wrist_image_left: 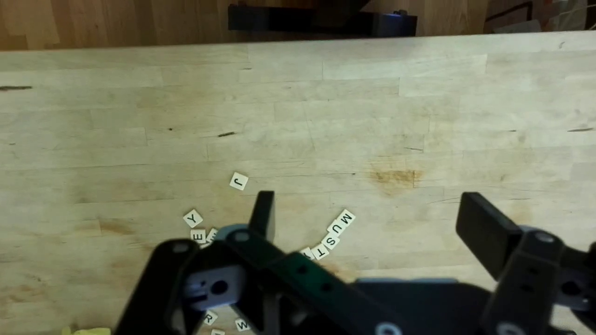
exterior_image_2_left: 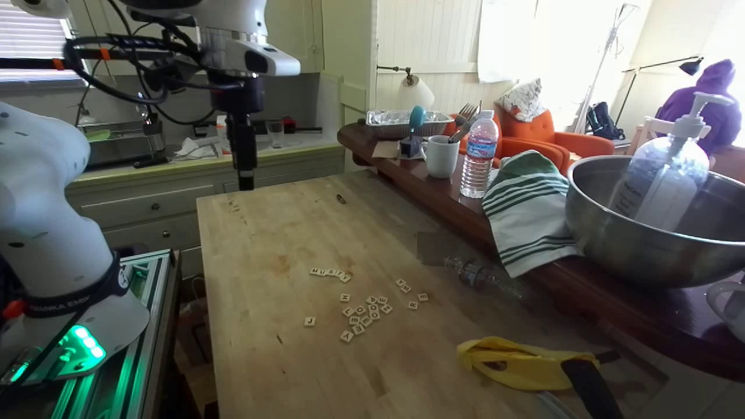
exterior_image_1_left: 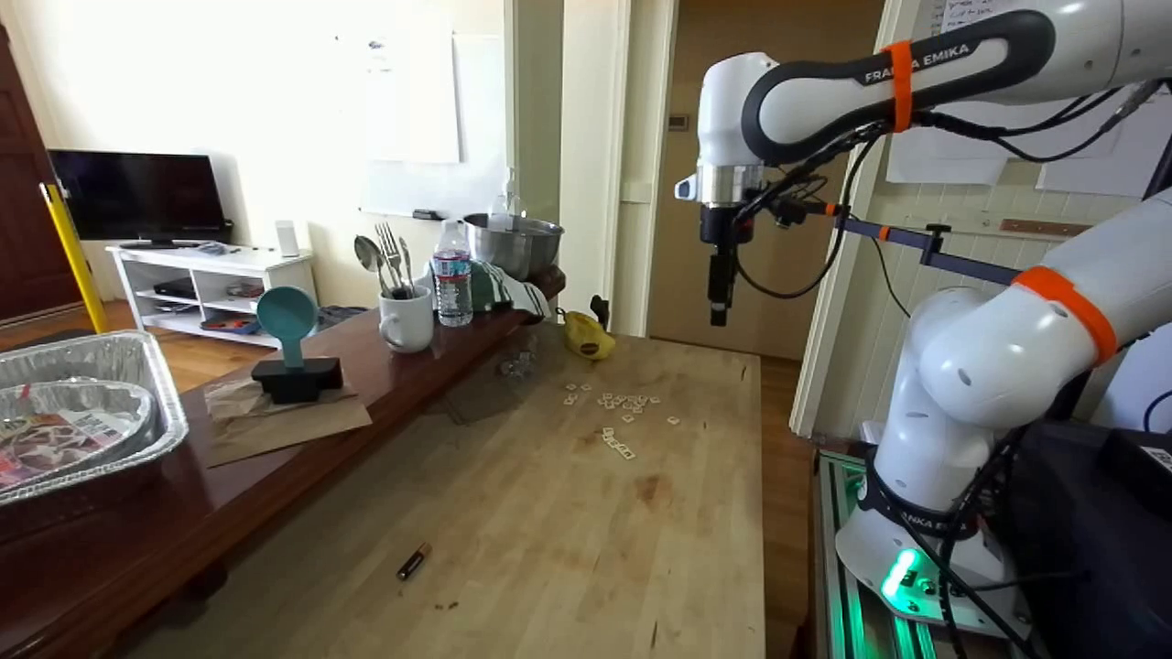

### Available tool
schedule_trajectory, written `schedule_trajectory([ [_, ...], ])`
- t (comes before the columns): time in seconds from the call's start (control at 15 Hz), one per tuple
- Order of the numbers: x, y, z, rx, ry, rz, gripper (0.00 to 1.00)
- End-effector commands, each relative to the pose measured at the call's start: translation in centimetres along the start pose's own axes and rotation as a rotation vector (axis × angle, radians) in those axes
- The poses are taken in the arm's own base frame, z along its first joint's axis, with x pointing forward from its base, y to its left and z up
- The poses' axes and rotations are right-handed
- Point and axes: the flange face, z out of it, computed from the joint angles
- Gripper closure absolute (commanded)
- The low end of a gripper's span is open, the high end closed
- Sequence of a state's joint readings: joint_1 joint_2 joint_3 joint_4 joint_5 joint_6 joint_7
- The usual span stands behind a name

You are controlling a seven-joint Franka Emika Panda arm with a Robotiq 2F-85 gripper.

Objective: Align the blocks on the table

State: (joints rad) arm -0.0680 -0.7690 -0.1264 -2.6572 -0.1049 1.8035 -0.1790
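Observation:
Small cream blocks with letters lie flat on the pale wooden table point(exterior_image_2_left: 262, 361). M point(wrist_image_left: 346, 217), U point(wrist_image_left: 336, 228), S point(wrist_image_left: 330, 241), T point(wrist_image_left: 320, 251) and a partly covered Y form a touching, curved row; an exterior view reads it as MUSTY. Several other blocks point(exterior_image_2_left: 365, 314) make a loose, jumbled cluster, with J point(wrist_image_left: 239, 181) alone towards the edge on the robot's side. Pairs such as W-A point(exterior_image_2_left: 403, 286) lie off on the counter side. High above the tabletop, my gripper point(wrist_image_left: 366, 207) is open, nothing between its fingers. Its left linkage hides part of the cluster in the wrist view.
A dark brown raised counter point(exterior_image_1_left: 247, 458) runs along the table, carrying a mug point(exterior_image_1_left: 407, 320), water bottle point(exterior_image_1_left: 453, 279), steel bowl point(exterior_image_2_left: 652, 233) and towel point(exterior_image_2_left: 527, 215). On the table are a yellow object point(exterior_image_2_left: 512, 364), a clear plastic item point(exterior_image_2_left: 474, 272) and a battery point(exterior_image_1_left: 414, 561).

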Motion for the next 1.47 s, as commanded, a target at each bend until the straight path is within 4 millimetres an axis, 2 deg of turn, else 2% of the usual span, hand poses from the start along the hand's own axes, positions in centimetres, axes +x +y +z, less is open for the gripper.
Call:
schedule_trajectory([
  [0.0,4.9,-1.2,5.4,-0.086,-0.049,-0.129,0.00],
  [0.27,8.9,-2.5,10.7,-0.135,-0.041,-0.272,0.00],
  [0.6,11.7,-2.8,14.9,-0.102,0.014,-0.390,0.00],
  [1.2,13.4,-2.2,18.2,-0.032,0.035,-0.470,0.00],
  [1.27,13.5,-2.5,18.3,-0.006,-0.026,-0.445,0.00],
  [1.33,12.8,-2.3,17.7,-0.039,0.020,-0.450,0.00],
  [1.4,12.9,-2.4,17.9,-0.030,0.005,-0.446,0.00],
])
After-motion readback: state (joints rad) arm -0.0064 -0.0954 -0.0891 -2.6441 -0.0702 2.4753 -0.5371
